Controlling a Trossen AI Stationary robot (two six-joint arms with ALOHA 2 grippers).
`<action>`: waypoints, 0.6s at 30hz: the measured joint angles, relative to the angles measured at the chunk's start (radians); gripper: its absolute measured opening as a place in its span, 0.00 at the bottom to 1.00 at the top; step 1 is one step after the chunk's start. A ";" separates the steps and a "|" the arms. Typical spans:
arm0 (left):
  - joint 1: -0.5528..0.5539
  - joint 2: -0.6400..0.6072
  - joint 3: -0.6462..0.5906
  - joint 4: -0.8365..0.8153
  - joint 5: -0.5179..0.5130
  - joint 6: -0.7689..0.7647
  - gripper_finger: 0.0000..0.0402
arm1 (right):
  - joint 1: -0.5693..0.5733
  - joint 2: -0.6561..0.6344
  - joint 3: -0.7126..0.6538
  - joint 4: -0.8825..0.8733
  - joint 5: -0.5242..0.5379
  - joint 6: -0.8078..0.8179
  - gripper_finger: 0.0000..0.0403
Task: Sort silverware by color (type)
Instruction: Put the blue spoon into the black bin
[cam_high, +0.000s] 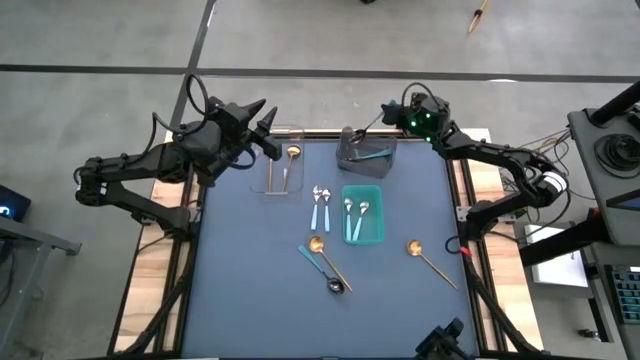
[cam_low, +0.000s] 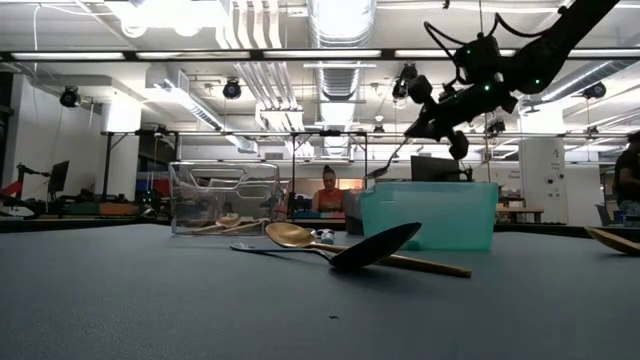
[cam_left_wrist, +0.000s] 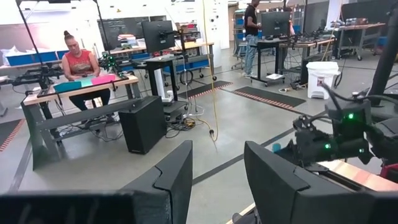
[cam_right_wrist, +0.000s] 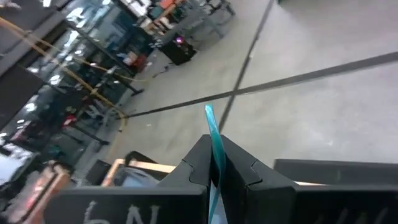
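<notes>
Small spoons lie scattered on a dark blue table. Near the front middle, a gold spoon lies beside a dark-bowled spoon with a teal handle. A second gold spoon lies alone toward the right edge. Two silver-bowled spoons with light-blue handles sit side by side just left of the teal bin.

The right gripper is raised above the grey bin at the table's back, its jaws pressed together on the teal handle of a spoon. The left gripper hovers beside the clear bin, jaws partly spread and holding nothing.

The teal bin holds two more silver spoons. The clear bin holds a gold spoon. The grey bin holds a teal-handled spoon.
</notes>
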 joint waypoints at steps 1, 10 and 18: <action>0.000 0.000 0.000 0.000 0.000 -0.002 0.32 | 0.006 0.003 -0.003 -0.001 0.019 -0.001 0.02; 0.000 0.000 0.000 0.000 -0.001 -0.008 0.32 | 0.077 0.030 -0.003 0.007 0.098 -0.059 0.02; 0.000 0.000 0.000 0.000 -0.001 -0.008 0.32 | 0.120 0.030 -0.003 -0.008 0.183 -0.098 0.02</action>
